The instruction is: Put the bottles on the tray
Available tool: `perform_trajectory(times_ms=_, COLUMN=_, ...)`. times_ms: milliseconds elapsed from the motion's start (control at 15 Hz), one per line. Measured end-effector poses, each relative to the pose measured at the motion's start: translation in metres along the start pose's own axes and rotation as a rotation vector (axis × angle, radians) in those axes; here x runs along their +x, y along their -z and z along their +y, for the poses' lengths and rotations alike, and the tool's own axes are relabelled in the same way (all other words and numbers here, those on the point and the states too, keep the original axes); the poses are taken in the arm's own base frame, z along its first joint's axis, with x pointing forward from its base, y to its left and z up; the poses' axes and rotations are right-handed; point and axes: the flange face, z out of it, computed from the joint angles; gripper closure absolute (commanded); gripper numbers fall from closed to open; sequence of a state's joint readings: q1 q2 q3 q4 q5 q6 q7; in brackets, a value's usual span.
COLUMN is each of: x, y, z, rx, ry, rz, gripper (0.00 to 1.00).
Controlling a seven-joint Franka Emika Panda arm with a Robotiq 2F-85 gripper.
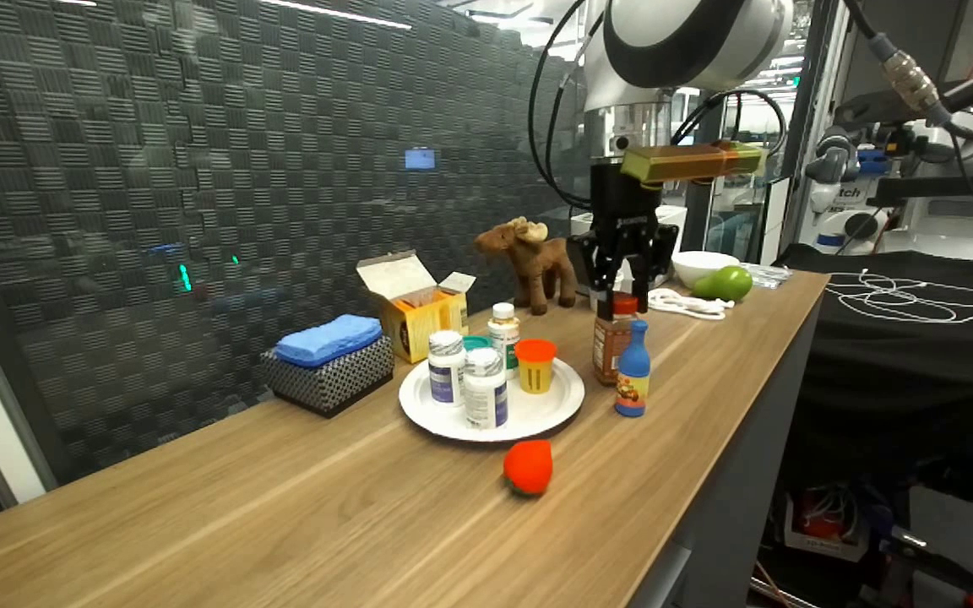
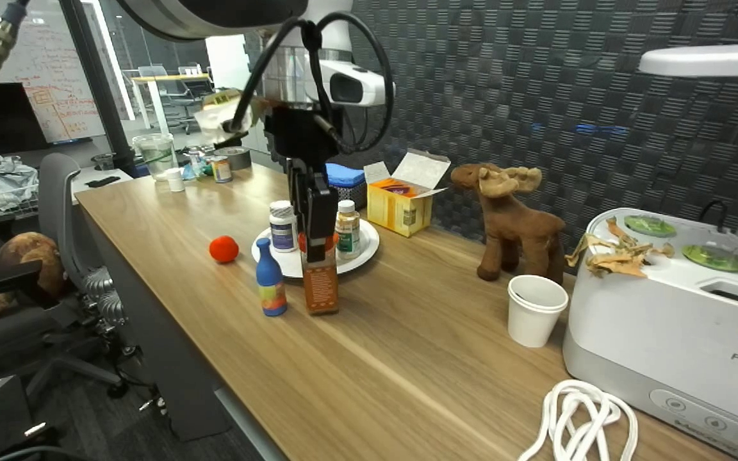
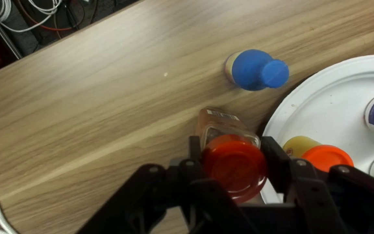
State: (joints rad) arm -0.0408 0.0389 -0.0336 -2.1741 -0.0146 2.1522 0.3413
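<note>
Currently, the red-capped spice jar (image 1: 608,350) appears to stand upright, or nearly so, on the worktop (image 1: 326,507), just outside the rim of the round white plate (image 1: 568,397) that serves as tray; a slight lift cannot be ruled out. The fingers (image 3: 275,161) look closed against the red cap (image 3: 235,165), 1 at each side, with no clear gap in the wrist view.

The jar's body is clear-walled and looks brown-filled, so I expect a stiff, fairly heavy piece with smooth sides that could slip. Holding the cap is workable but high: the body may swing if hurried, and a loose cap could turn. Lower, across the flat faces of the squarish body, the hold would probably be steadier.

In an exterior view the plate lies left of the jar and carries 3 white-capped supplement bottles (image 1: 485,397), 1 orange-lidded yellow tub (image 1: 535,376) and, mostly hidden, a teal-lidded container (image 1: 476,342). The tub stands closest to the jar and looks light, so it could be knocked on the way in.

On the jar's near side, a blue bottle (image 1: 632,371) stands on the worktop, also off the plate; it looks like light plastic, best taken round its wider body. Further out, a toy strawberry (image 1: 529,466) lies nearer than the plate; an open yellow box (image 1: 426,329) and a plush moose (image 1: 537,263) stand on the far side.
</note>
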Motion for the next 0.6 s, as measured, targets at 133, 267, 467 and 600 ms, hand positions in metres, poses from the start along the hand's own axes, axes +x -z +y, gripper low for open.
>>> perform_trajectory(times_ms=133, x=0.001, y=0.014, z=-0.003, rx=-0.011, ry=0.015, rz=0.031, gripper=0.76)
perform_trajectory(times_ms=267, x=0.002, y=0.034, z=-0.012, rx=-0.038, ry=0.048, rz=0.081, gripper=0.76)
perform_trajectory(times_ms=467, x=0.000, y=0.065, z=-0.038, rx=-0.072, ry=0.123, rz=0.149, gripper=0.76)
perform_trajectory(times_ms=600, x=-0.006, y=0.079, z=-0.064, rx=-0.077, ry=0.177, rz=0.178, gripper=0.76)
